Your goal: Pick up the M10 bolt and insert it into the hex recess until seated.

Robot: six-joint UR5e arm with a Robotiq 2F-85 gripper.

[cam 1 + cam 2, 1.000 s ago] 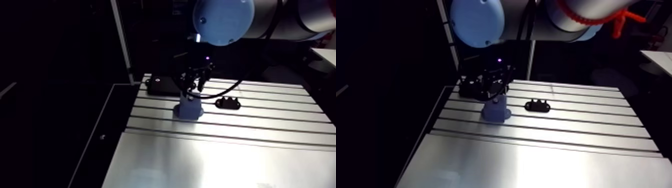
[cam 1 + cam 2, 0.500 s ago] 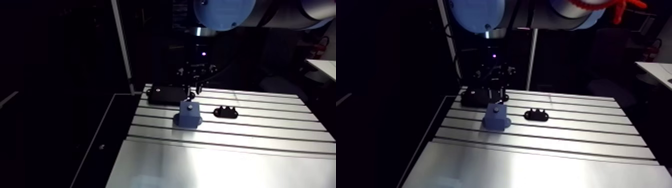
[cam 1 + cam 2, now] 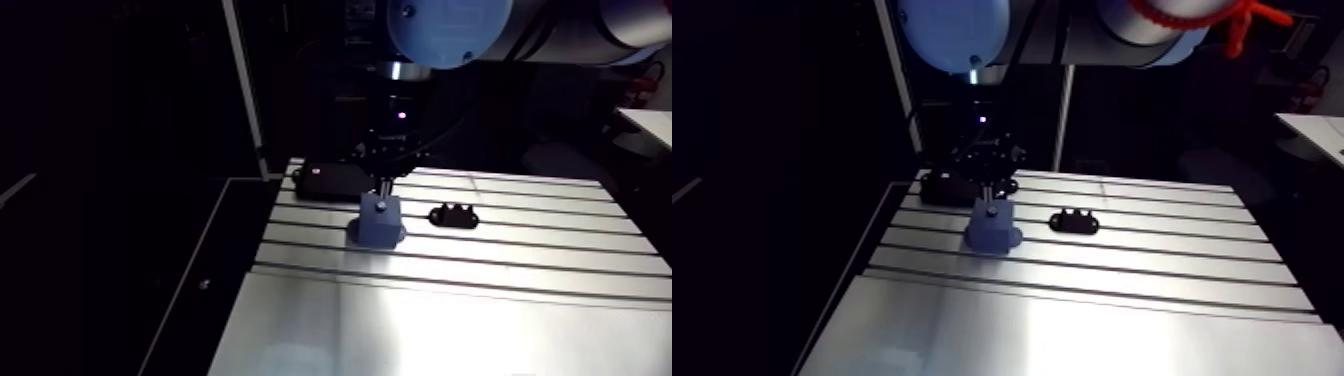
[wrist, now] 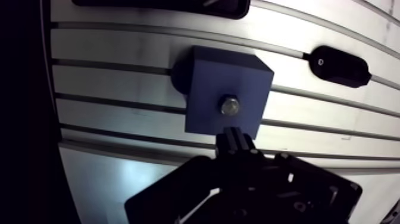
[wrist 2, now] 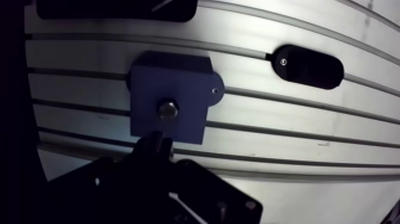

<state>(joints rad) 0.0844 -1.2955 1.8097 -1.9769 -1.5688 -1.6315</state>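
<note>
Standing M10 bolt (image 4: 230, 107): sitting in the blue block (image 4: 208, 77), axis upright, just ahead of the fingers (image 4: 237, 142).
Fingers: gripping nothing; how far apart they are standing cannot be told.

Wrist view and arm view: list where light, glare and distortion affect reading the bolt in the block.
Wrist view: the blue block is evenly lit and the bolt head shows a small highlight; the table slots bow from the wide lens; the gripper is a black silhouette. Arm view: broad glare washes the near table, and the gripper is lost against the dark behind.
</note>
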